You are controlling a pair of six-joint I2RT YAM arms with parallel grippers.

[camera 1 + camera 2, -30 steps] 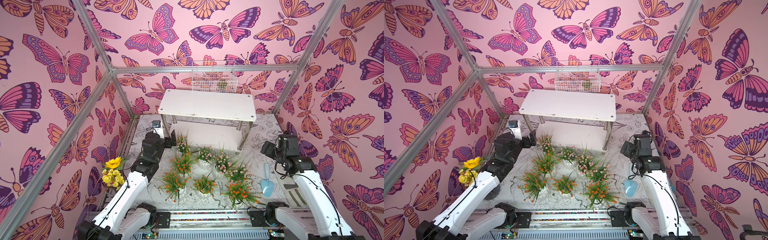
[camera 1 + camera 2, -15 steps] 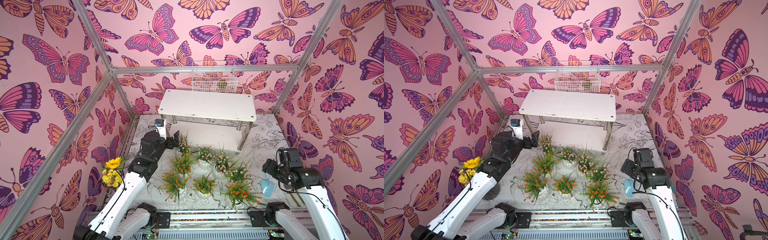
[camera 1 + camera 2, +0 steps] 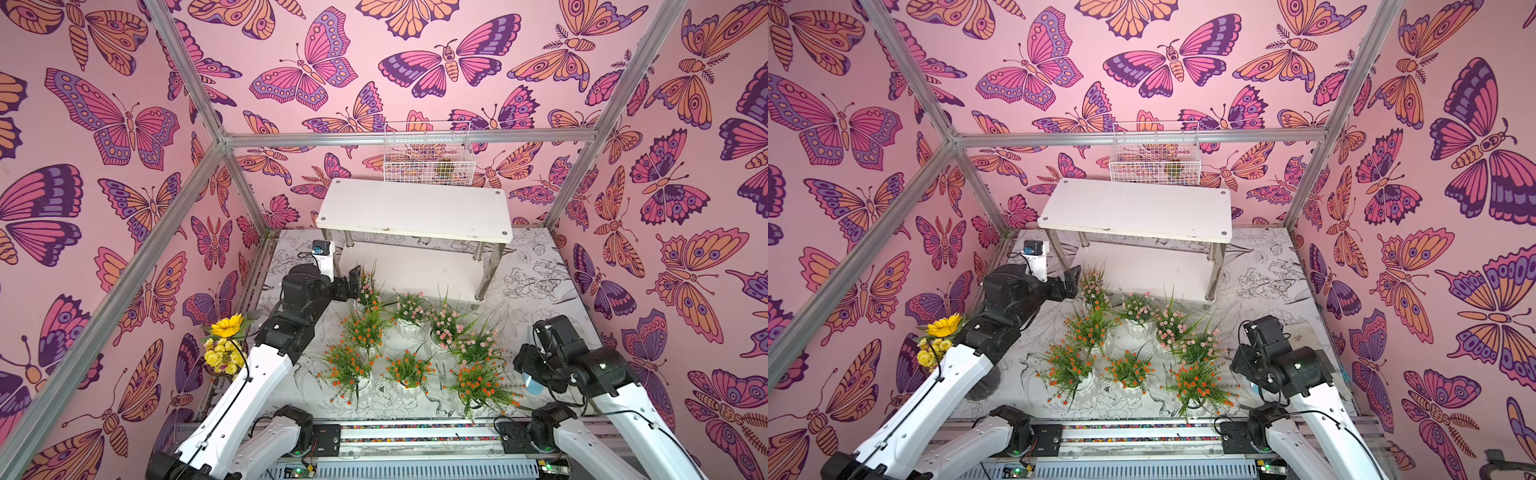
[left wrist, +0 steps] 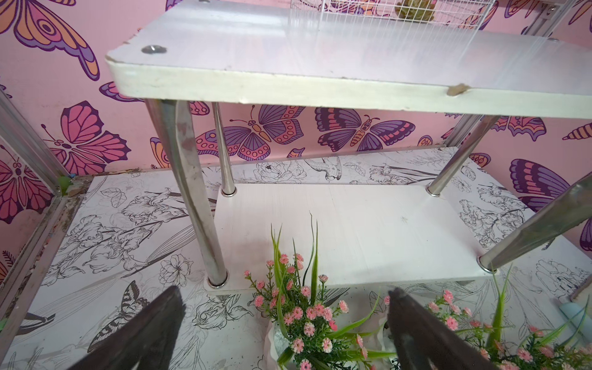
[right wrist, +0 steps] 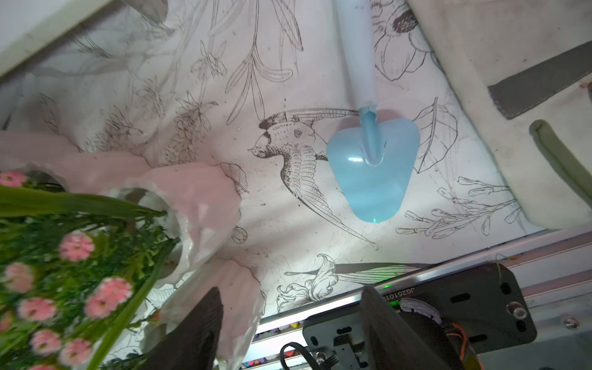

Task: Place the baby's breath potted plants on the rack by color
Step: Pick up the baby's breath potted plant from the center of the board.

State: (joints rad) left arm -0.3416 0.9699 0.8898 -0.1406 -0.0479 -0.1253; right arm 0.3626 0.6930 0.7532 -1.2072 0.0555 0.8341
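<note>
My left pincer [image 4: 285, 290] is spread wide. Its two dark, pointy fingers [image 4: 147, 333] hold nothing. Between the tips and a little ahead stands a pink plant [image 4: 301, 314]. It has thin green plastic blades, tiny round pink flowers and a shiny white pot with ribs.

Just past that plant is the rack [image 4: 320, 57]. It has two flat, smooth white boards, and the top one is chipped along its front edge. Its legs [image 4: 192, 192] are round, shiny metal tubes. Behind the rack's top board I see a white wire basket [image 3: 428, 153].

My right pincer [image 5: 290, 290] is partly spread, with nothing between its dark fingers [image 5: 195, 339]. One finger is just beside a wavy white pot [image 5: 237, 298]. Ahead of this pincer lies a light blue scoop [image 5: 371, 173]. It is smooth plastic with a rounded, heart-like shape and a pale handle. It lies flat on the table [image 5: 288, 80], which is white with black line drawings of birds and flowers.

In a top view, all eight plants [image 3: 409, 368] stand close together on the table between my two pincers, in front of the rack. The pink ones are on the rack side. Behind the left pincer, next to that arm, is a bunch of yellow flowers [image 3: 226, 345].
</note>
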